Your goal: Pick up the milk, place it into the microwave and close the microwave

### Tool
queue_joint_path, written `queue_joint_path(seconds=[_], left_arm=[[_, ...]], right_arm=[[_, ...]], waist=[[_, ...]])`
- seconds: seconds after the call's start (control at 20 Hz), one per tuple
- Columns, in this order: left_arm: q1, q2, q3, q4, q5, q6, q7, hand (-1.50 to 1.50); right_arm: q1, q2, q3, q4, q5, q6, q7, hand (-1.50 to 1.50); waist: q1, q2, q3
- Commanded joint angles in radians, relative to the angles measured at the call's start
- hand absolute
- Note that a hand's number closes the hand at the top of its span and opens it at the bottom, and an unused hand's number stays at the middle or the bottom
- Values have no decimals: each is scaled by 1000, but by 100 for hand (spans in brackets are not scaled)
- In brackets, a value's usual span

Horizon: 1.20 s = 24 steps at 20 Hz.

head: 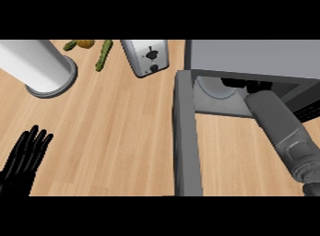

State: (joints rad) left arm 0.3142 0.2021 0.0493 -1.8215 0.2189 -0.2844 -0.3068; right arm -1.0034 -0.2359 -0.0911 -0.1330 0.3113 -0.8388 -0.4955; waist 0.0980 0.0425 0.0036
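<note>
The left hand (22,159) rests at the lower left, fingers straight and close together. The right forearm (285,126) reaches into the open microwave (257,55); its hand and the milk are hidden, orientation unclear. A toaster (147,56) stands beyond.

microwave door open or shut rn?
Open. The microwave door swings out toward the camera, edge-on, and the right forearm reaches into the cavity. The right hand is hidden inside.
</note>
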Motion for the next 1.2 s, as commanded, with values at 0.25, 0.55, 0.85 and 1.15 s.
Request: queue_joint_path(seconds=[0.25, 0.55, 0.85, 1.15], left_arm=[[-12, -3, -22, 4, -27, -3, 3, -150], [-1, -14, -45, 18, -46, -15, -26, -150], [-40, -22, -38, 40, -31, -14, -16, -150], [-15, -19, -49, -16, -22, -32, -13, -150]], right_arm=[[-57, 2, 41, 79, 57, -2, 47, -150], [-51, 1, -4, 39, 9, 152, -24, -150], [29, 29, -60, -5, -48, 221, -176, -150], [72, 65, -124, 1, -110, 265, -232, -150]], waist=[[25, 9, 1], [16, 3, 2], [-10, -1, 2], [-18, -11, 1]])
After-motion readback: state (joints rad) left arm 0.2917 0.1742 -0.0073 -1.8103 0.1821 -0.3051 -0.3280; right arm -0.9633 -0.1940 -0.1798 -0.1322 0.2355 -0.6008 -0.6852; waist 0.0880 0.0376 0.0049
